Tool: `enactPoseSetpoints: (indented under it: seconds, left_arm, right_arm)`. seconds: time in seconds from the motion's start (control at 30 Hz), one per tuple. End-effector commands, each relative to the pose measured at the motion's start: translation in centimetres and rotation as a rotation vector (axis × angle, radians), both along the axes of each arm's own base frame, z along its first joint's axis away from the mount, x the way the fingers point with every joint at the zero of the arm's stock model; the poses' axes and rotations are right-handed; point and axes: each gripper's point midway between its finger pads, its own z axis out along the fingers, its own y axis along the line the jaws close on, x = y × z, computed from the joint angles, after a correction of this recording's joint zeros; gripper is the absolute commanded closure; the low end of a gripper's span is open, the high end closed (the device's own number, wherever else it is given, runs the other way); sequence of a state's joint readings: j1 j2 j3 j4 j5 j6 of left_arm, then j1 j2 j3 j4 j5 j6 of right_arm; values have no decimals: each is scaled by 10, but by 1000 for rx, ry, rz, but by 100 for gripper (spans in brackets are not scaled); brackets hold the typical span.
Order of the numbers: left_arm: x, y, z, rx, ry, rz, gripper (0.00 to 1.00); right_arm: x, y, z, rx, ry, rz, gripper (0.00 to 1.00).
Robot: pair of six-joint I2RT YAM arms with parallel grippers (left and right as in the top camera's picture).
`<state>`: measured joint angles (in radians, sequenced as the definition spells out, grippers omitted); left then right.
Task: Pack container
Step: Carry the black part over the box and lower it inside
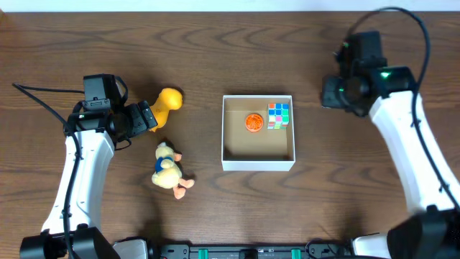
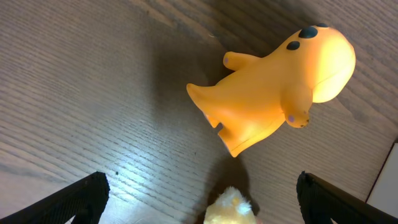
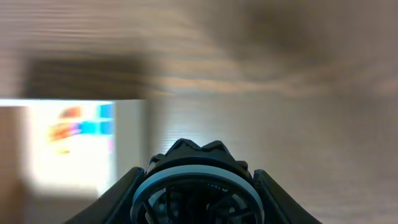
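While the left gripper (image 2: 199,198) hangs spread wide beside the yellow toy (image 2: 273,87), holding nothing, a skewed closing could knock it toward the plush duck (image 1: 167,167). The container (image 1: 259,165) sits right of centre in the overhead frame. The right gripper (image 1: 336,92), upper right, is blurred but partly open.

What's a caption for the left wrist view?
Open left fingers hover by a yellow toy on the wooden table, no contact.
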<state>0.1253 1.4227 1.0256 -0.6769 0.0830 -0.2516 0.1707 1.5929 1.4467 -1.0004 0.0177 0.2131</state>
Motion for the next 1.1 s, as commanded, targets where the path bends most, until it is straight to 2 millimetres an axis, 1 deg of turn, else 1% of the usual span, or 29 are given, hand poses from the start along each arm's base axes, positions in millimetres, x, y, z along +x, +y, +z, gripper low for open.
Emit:
enactPoseSetpoints:
  seconds: [0.0, 0.1, 0.2, 0.27, 0.33, 0.5, 0.6, 0.83, 1.0, 1.07]
  left_arm:
    - [5, 0, 13, -4, -38, 4, 2]
    - [5, 0, 13, -3, -38, 4, 2]
    - [5, 0, 13, -3, -38, 4, 2]
    - [5, 0, 13, -4, -38, 4, 2]
    - [5, 0, 13, -3, -38, 4, 2]
    - [4, 0, 13, -3, -38, 4, 2]
    - [5, 0, 13, -3, -38, 4, 2]
    - [5, 0, 13, -3, -38, 4, 2]
    - [5, 0, 13, -3, -38, 4, 2]
    - [5, 0, 13, -3, -38, 4, 2]
  right_arm:
    - [-9, 48, 10, -12, -22, 165, 72]
    - [-23, 89, 6, -14, -11, 278, 73]
    - [-36, 119, -6, -23, 22, 361, 73]
    - [-44, 131, -19, -35, 63, 388, 72]
    - [-51, 137, -36, -50, 125, 390, 73]
    - [-57, 136, -75, -87, 252, 376, 76]
    - [-58, 135, -91, -104, 293, 373, 76]
    - [-61, 133, -117, -125, 348, 369, 76]
    - [-63, 127, -131, -128, 359, 359, 75]
    - [-64, 123, -135, -129, 367, 350, 72]
